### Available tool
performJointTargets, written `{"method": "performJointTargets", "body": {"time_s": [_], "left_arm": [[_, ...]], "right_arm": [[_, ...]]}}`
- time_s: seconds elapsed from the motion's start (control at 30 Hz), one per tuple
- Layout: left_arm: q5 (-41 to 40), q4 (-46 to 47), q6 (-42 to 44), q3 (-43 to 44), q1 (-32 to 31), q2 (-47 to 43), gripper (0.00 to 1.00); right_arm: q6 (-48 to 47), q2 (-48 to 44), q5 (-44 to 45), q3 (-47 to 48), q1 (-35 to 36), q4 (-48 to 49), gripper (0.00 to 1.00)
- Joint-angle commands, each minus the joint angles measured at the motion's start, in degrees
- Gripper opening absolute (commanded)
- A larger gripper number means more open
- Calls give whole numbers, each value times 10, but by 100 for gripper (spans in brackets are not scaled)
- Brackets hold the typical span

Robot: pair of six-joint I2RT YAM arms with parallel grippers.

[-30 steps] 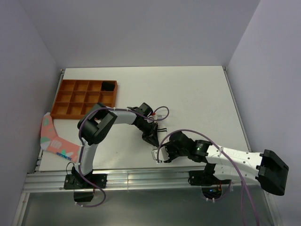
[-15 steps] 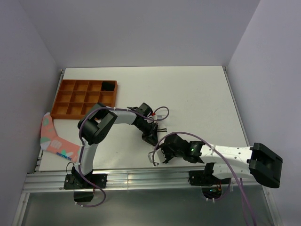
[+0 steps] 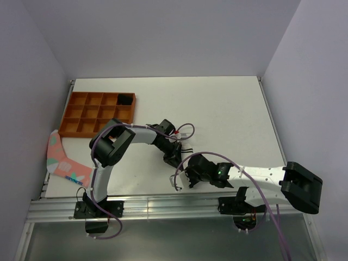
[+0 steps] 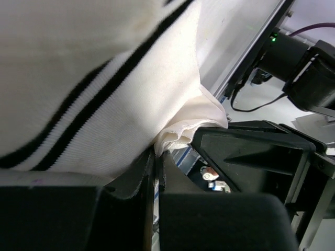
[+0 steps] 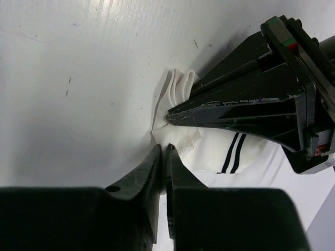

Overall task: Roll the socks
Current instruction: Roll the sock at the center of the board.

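Nothing fancy about the cell I'm driving today. The table (image 3: 228, 109) is plain white, and up close I can see a few faint scuffs and scratches on it. Three bare, matte, pale lavender-grey walls box it in: the back wall (image 3: 163, 32), left wall (image 3: 27, 109) and right wall (image 3: 315, 81). A silver aluminium rail (image 3: 163, 205) runs along the near edge. Below that there's a dull grey surface (image 3: 163, 242), floor or shelf, I can't tell. Light is soft and even, with weak shadows and a mild sheen on the tabletop.

no legible text — none anywhere
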Motion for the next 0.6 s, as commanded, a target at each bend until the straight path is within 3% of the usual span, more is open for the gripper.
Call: {"method": "performJointTargets", "body": {"time_s": [0.0,0.33,0.43,0.47,0.57], "left_arm": [[-60,33,-11,-41,9,2,2],[-57,111,-74,-78,11,-16,1],[-57,105,-70,-75,12,-14,0],[-58,98,-69,-73,11,-13,0],[-57,98,-67,-74,12,-17,0]], "right_arm": [[33,-19,-14,5,2,-16,5],[73,-51,-58,7,-23,-67,2],[74,-56,-50,0,-22,-55,16],[76,-54,-46,1,-23,-51,29],[73,-44,-43,8,-22,-51,43]]}}
